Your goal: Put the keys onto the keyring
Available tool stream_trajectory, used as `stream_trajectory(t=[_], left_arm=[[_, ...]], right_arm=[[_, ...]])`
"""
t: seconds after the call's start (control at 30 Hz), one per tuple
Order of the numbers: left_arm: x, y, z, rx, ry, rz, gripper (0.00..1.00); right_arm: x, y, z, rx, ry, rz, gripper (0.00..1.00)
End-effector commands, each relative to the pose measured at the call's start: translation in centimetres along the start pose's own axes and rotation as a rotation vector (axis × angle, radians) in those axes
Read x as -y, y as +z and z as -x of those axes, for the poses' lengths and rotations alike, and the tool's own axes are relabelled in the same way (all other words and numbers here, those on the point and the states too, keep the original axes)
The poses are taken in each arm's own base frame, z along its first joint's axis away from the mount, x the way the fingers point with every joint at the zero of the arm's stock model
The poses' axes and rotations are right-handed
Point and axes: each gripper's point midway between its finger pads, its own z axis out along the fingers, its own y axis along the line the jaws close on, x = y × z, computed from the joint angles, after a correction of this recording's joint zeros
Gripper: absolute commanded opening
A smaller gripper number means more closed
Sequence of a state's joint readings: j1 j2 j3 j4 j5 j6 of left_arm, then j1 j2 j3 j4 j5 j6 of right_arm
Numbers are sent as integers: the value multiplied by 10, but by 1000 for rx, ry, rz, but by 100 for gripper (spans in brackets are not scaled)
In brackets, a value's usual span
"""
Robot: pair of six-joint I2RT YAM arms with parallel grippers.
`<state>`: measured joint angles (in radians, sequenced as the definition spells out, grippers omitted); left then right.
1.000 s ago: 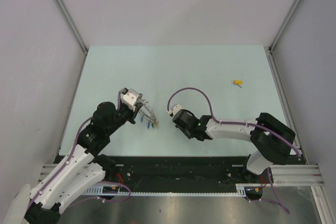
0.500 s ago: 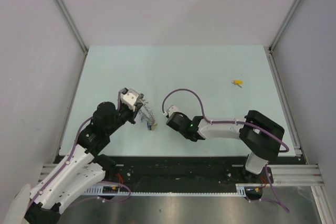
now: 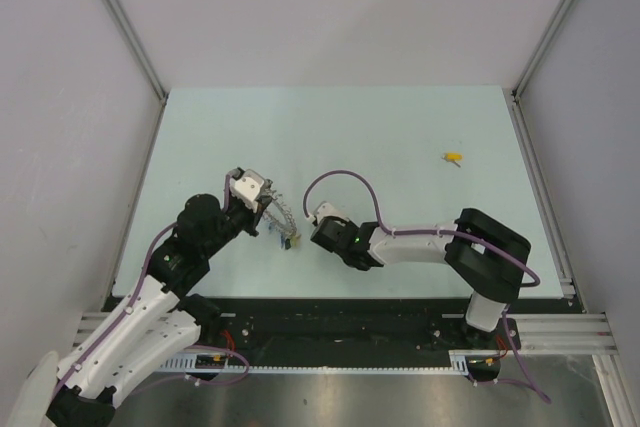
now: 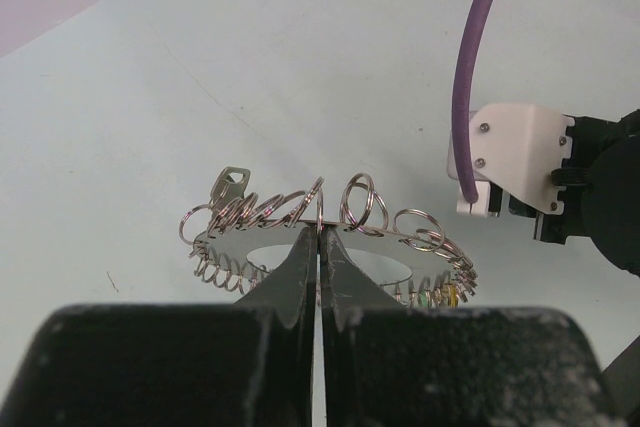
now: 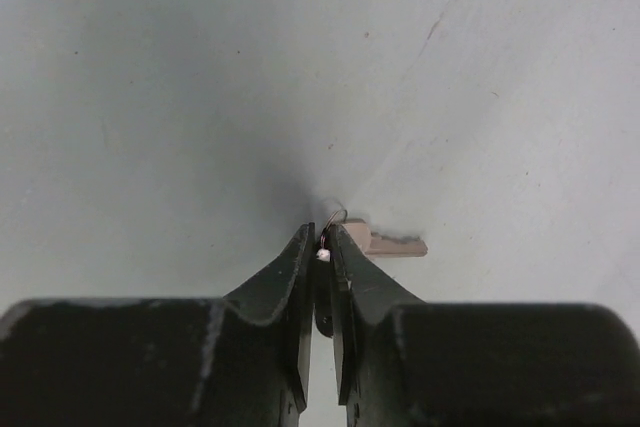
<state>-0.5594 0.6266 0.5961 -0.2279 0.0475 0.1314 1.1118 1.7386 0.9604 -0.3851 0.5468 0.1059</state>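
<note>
Keyring (image 4: pixel 245 215), strung with silver keys and split rings, sits pinched at its near rim between the clenched fingers of the left gripper (image 4: pixel 320 237). The left wrist view shows its loops fanned to either side of the fingertips, with green and yellow tags at its right end. It also shows the right arm's white wrist housing (image 4: pixel 520 162) and purple cable (image 4: pixel 478 67) close by on the right. Only the right wrist view shows that arm's load. The right gripper (image 5: pixel 322 242) is nipped almost closed on a small key (image 5: pixel 395 245). A dark tag fills the slit between the fingers, and the pale blade and a thin wire loop poke out past the tips, just above the table (image 3: pixel 350 127). From overhead, both grippers meet near the table's front centre, the right fingertips angled down at the table. A yellow-tagged key (image 3: pixel 453 158) lies well apart, far right.
</note>
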Motion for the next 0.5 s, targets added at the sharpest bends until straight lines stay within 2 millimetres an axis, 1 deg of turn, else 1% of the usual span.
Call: stream_trajectory(t=[0.0,0.1,0.2,0.23,0.3,0.33,0.37,0.4,0.43,0.47], left_arm=[[-4,0,23,84,-3,12,0],[-4,0,23,83,-2,10,0],[-2,0,23,86,2,-2,0],[-1,0,24,88,4,-6,0],[2,1,25,94,13,-23,0],[3,1,27,100,18,-33,0],[5,1,28,104,23,-45,1],[11,1,30,113,38,-81,0],[15,0,32,121,44,-105,0],[19,1,34,130,52,-128,0]], right_arm=[[2,2,4,-3,-8,-38,9],[5,0,6,1,-10,-48,0],[9,-9,16,32,-1,-21,0],[12,-19,25,69,18,-6,0],[16,-29,35,104,22,34,0],[21,-40,44,143,39,54,0],[25,-46,50,170,49,72,0],[22,-53,54,192,46,123,0],[29,-57,60,215,49,139,0],[36,-72,70,273,68,165,0]])
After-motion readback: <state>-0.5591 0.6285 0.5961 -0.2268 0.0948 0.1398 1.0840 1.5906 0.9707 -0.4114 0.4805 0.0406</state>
